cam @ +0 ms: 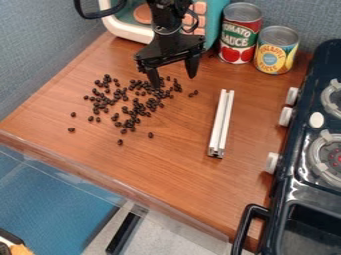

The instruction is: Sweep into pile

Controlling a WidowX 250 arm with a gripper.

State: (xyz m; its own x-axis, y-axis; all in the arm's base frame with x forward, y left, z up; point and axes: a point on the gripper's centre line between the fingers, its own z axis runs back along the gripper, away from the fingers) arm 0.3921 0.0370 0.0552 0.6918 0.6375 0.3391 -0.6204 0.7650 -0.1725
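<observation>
Beans (137, 106), dark and rounded, lie scattered on wood-grained counter (176, 167).

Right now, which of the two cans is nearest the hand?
The taller can with the red label. The yellow-and-blue can is shorter and stands farther from the hand, on the side toward the stove.

I see many small, dark, roundish beans (124, 108) scattered loosely across the counter (133, 169), some just beside the gripper (173, 80). From my view, most cluster unevenly below it and to its left, with a few strays lying farther out and two lower right.
</observation>
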